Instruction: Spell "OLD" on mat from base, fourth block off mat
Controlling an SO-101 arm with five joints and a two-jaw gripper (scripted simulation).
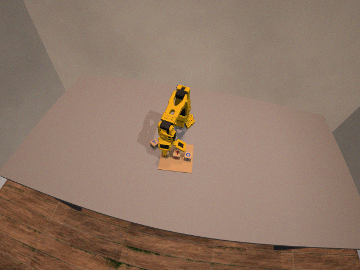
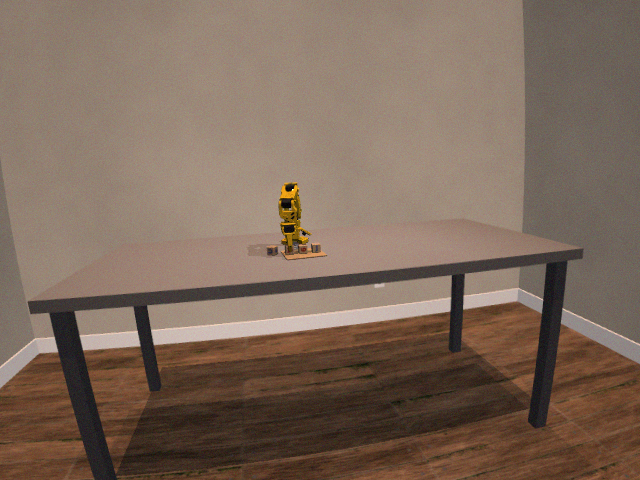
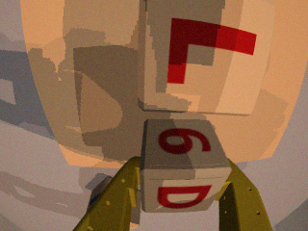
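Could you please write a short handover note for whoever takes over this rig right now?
Claw: shut on the pale wooden cube with a red D, held just short of the L block.
On the tan square mat: the wooden cube with a red L and the cube with a blue O, side by side.
Off the mat, on the grey table: the cube with a blue T.
Done: O and L placed, T off the mat.
Left: set the D flat on the mat beside the L, check it reads OLD from the base, release.

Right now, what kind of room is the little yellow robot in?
Probably a plain indoor room: bare beige walls, a wooden plank floor, and one long table with dark legs, where the robot arm works with letter blocks.
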